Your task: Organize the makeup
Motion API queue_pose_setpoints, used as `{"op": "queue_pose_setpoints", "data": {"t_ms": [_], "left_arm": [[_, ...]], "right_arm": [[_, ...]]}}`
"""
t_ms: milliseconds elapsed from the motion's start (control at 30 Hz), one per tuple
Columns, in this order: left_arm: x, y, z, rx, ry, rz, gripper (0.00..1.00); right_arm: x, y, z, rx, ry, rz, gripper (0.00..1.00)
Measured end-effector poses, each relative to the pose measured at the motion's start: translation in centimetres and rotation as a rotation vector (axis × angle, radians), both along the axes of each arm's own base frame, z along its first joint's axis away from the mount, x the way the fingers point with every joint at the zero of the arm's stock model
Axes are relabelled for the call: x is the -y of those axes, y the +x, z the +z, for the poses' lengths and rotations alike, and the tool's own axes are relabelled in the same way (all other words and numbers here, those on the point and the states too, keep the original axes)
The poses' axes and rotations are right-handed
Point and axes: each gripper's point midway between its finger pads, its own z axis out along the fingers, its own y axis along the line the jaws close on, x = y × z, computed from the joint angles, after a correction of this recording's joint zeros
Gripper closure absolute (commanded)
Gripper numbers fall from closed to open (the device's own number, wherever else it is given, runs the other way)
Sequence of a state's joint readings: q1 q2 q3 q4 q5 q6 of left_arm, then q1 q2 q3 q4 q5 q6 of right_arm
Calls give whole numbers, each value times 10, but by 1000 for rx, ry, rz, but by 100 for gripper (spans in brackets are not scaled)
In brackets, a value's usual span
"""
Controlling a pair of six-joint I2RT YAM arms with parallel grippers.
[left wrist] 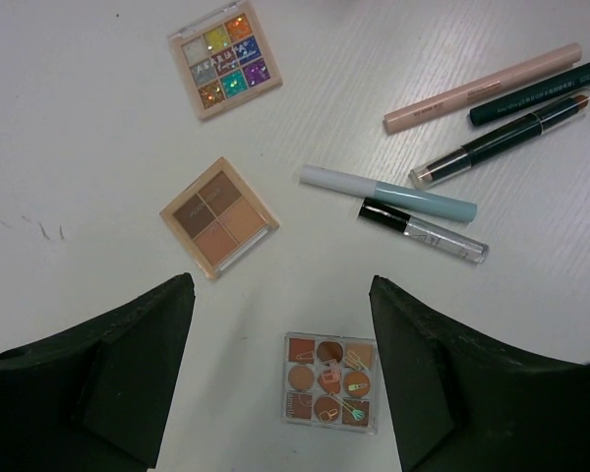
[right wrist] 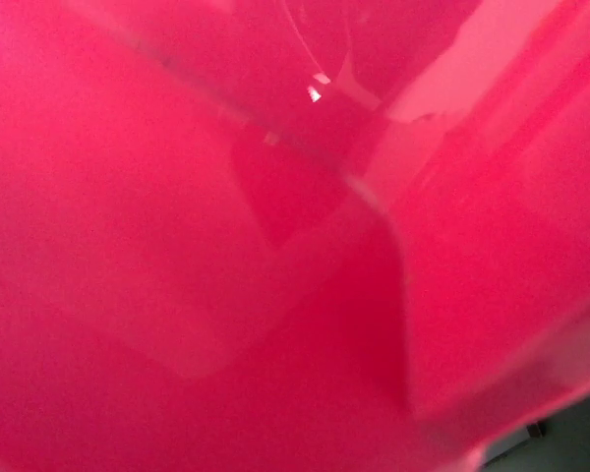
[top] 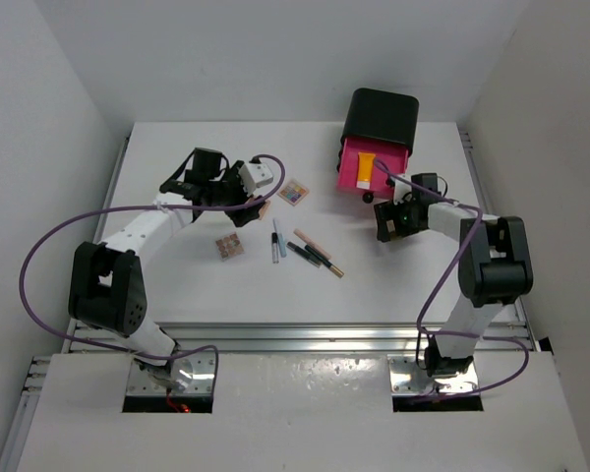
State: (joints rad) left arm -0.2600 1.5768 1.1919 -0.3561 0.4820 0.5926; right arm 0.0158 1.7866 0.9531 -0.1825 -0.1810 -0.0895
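Observation:
My left gripper (top: 244,208) is open and empty, held above the table; in the left wrist view (left wrist: 280,295) a nine-pan brown palette (left wrist: 329,381) lies on the table below, between the fingers. A four-pan brown palette (left wrist: 218,217) and a glitter palette (left wrist: 225,59) lie beyond it. A silver-blue stick (left wrist: 388,192), a black-and-clear stick (left wrist: 423,229), a peach stick (left wrist: 482,87) and two dark sticks (left wrist: 501,138) lie to the right. An orange white-capped tube (top: 364,169) lies in the open pink drawer (top: 346,175). My right gripper (top: 377,200) is at the drawer's front; its open fingers are low at the table.
The black box (top: 382,118) stands at the back right with its pink drawer pulled out toward the arms. The right wrist view is filled with blurred pink drawer surface (right wrist: 275,246). White walls close the table on three sides.

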Motion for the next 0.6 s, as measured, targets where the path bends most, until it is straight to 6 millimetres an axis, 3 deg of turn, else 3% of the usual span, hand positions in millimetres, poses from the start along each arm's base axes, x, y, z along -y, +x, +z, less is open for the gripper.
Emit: {"op": "queue_pose_setpoints", "data": {"t_ms": [167, 500, 600], "left_arm": [[0, 0, 0, 1, 1, -1, 22], [0, 0, 2, 9, 1, -3, 22], [-1, -1, 2, 9, 1, -3, 22]], "right_arm": [[5, 7, -2, 8, -24, -14, 14], [10, 7, -8, 8, -55, -46, 45], [8, 2, -8, 12, -52, -52, 48]]}}
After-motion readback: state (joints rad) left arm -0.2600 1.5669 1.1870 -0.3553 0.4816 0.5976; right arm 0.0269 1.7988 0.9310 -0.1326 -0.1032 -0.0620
